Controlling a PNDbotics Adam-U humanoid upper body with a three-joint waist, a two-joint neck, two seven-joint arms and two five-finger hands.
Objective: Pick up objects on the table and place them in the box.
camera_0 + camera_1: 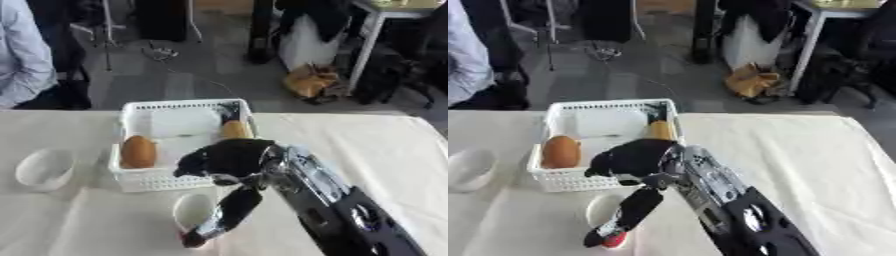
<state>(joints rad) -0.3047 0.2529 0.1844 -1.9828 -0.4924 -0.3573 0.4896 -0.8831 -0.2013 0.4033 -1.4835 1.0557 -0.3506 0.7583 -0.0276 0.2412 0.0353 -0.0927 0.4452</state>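
Nearest us, our right robot hand (229, 159) hangs over a white cup (192, 210) on the desk (376, 145), one finger down beside it, grasping nothing. Basket (179, 106) holds two brownish items; bowl (44, 170) remains outside.

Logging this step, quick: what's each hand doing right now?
Right hand: over the white basket's front edge; its fingers are open.
Left hand: not in view.
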